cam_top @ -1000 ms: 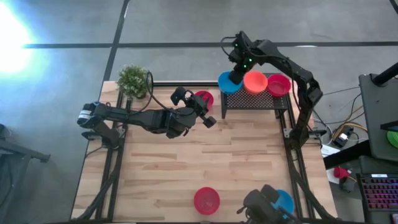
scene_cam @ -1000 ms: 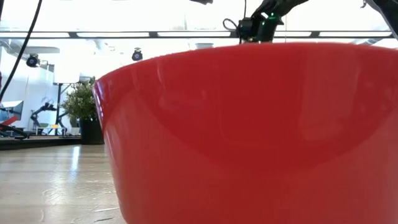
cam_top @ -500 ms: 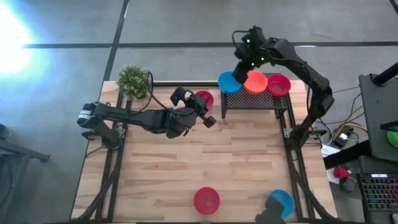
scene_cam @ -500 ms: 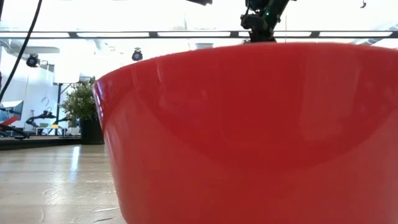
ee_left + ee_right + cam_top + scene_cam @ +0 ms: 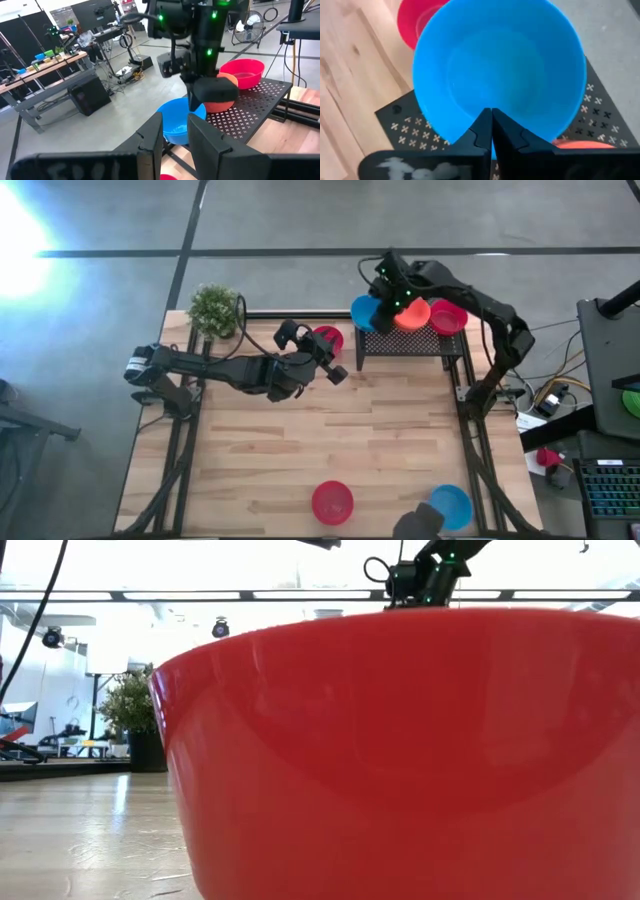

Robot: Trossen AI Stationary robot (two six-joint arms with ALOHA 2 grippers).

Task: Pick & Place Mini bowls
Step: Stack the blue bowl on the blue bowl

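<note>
A wooden counter is seen from above. At its far right edge stands a black perforated rack carrying three mini bowls in a row: a blue bowl on the left, an orange bowl in the middle, and a red bowl on the right. The right hand, fingers pressed together and holding nothing, hangs over the blue bowl. The left hand lies left of the rack, just beside another red bowl; its fingers are slightly apart, and it grips nothing. Near the front edge sit a red bowl and a blue bowl. A potted plant stands at the far left.
</note>
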